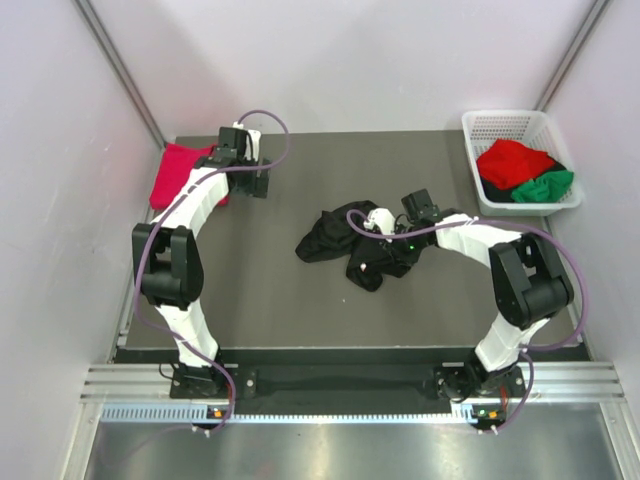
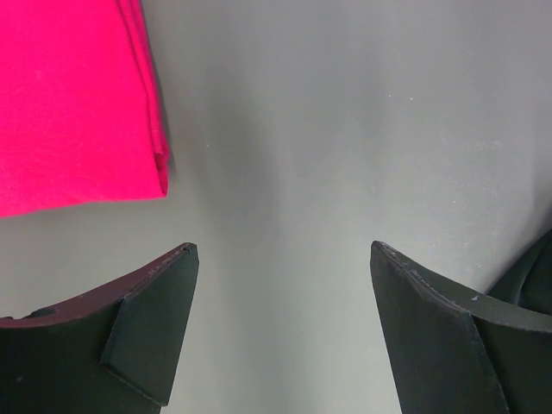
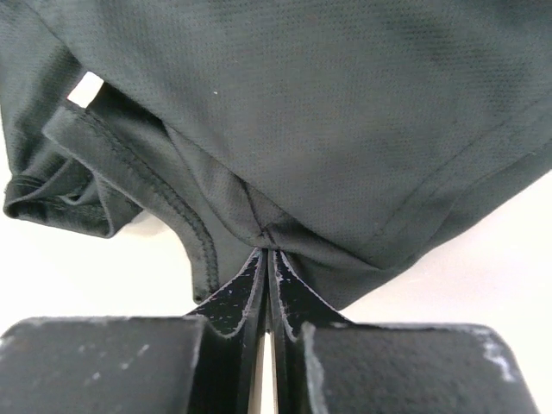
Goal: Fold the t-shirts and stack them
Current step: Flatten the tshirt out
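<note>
Pinching a fold of the black t-shirt (image 3: pixel 285 103), the right gripper (image 3: pixel 266 257) has its jaws clenched on the cloth right by a stitched hem. That shirt lies crumpled near the middle of the table (image 1: pixel 270 300). From where I stand it looks thin, light and limp, with a fine-knit weave. I'd expect it to sag and bunch from a single pinch rather than lift flat. Better holds, I'd judge, are two points along a hem or at the shoulders, so both arms can stretch it out.

The left gripper (image 2: pixel 283 250) hangs with its jaws spread wide and nothing between them, over bare table just beside the folded crimson-pink t-shirt (image 1: pixel 175 175) at ten o'clock.

Over at two o'clock the white mesh basket (image 1: pixel 520 122) holds a bright red t-shirt (image 1: pixel 512 160) and a green t-shirt (image 1: pixel 548 185), both heaped loosely, with a dark scrap showing beneath them.
</note>
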Tool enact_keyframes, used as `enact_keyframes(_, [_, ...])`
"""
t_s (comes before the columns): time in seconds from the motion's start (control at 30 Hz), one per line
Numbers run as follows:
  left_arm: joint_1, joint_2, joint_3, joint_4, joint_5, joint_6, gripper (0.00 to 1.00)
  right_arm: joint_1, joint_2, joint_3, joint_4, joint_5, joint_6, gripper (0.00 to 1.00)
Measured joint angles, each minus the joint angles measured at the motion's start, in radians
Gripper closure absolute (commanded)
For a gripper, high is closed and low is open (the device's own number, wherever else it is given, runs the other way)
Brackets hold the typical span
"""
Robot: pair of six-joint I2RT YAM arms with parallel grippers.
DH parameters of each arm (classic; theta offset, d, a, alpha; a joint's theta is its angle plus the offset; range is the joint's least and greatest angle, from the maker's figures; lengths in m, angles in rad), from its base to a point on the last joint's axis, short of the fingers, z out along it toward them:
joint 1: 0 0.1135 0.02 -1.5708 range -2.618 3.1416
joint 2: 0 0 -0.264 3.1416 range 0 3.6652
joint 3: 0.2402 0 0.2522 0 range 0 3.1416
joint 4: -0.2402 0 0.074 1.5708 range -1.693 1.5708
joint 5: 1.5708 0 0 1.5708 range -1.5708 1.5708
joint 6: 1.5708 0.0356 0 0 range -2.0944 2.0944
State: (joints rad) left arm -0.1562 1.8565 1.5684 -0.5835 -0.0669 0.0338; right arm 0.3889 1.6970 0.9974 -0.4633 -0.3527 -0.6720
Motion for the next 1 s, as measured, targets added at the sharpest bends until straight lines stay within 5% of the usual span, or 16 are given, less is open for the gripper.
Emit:
enact_keyframes(0.27, [-0.003, 0.0, 0.0, 0.0, 0.003, 0.0, 0.15, 0.002, -0.038, 0.028, -0.022, 0.052, 0.003, 1.0])
enact_keyframes(0.53, [-0.004, 0.001, 0.002, -0.002, 0.063, -0.001, 0.15, 0.042, -0.317, 0.28, -0.05, 0.09, -0.001, 1.0])
enact_keyframes(0.67, [-0.019, 0.019, 0.03, -0.023, 0.179, 0.008, 0.13, 0.05, -0.396, 0.316, -0.047, 0.097, -0.003, 0.66])
enact_keyframes(1.0, [-0.194, 0.184, 0.153, -0.068, 0.436, 0.022, 0.17, 0.049, -0.38, 0.055, -0.123, 0.151, -0.058, 0.61])
